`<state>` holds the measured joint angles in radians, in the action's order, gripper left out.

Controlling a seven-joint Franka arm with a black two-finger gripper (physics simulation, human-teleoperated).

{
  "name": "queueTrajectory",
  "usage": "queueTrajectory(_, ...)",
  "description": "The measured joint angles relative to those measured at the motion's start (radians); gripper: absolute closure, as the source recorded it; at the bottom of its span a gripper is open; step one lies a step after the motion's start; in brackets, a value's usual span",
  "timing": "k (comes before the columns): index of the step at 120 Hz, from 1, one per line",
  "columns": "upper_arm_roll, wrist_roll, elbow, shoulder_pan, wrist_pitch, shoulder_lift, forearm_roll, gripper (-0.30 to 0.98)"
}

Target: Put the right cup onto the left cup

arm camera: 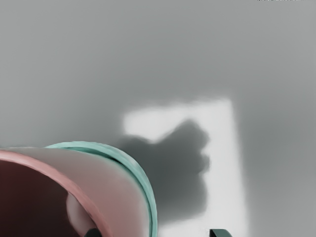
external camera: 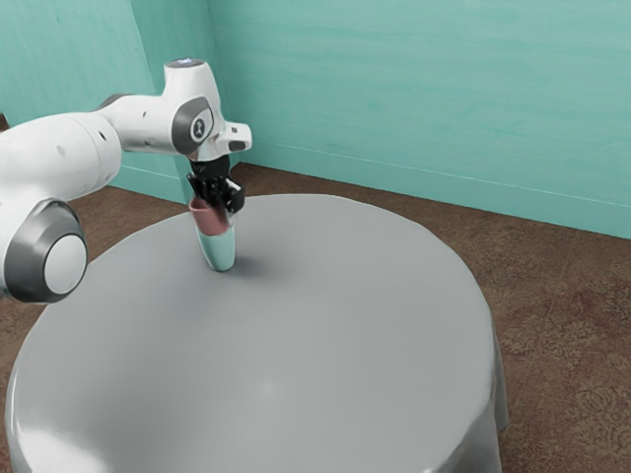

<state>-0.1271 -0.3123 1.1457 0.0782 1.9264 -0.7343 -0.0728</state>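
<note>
Gripper (external camera: pixel 219 203) low over the 2 stacked cups, at the mouth of the upper. State: open, its 2 fingertips standing apart. In the wrist view 1 dark tip (arm camera: pixel 93 233) sits at the pink rim; the other, tinted teal, is outside both cups, with grey tabletop visible between it and the teal rim. Cup wall lies between the fingers, not pinched from 2 sides.

Pink cup (external camera: pixel 209 216): nested in the teal cup (external camera: pixel 220 250), mouth facing up, upper part standing proud of the teal rim. Wrist view looks partly into it; dark interior, paler patch on the inner wall. Teal rim curves around the pink side, a thin dark gap visible along part of it.

Teal cup stands on the round table (external camera: pixel 306 345), near the edge toward the teal wall (external camera: pixel 394 99). Grey cover on the table, hanging in folds at the exterior view's right. Glossy highlight near the edge at lower left of that view.

White arm (external camera: pixel 59 156) reaches in from the exterior view's left. Beside the cups, wrist view: soft-edged dark shadow (arm camera: pixel 173 173) overlapping a bright patch (arm camera: pixel 224 148) on the tabletop. Brown mottled floor (external camera: pixel 562 335) around the table.
</note>
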Motion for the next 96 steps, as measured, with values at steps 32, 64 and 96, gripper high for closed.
queueTrajectory(32,0.0,-0.004,0.015,0.0,0.004,0.024,-0.019,0.12)
queueTrajectory(64,0.019,-0.006,0.162,-0.001,0.002,0.187,-0.021,0.04)
queueTrajectory(96,0.091,-0.009,0.42,-0.005,-0.02,0.414,-0.018,0.01)
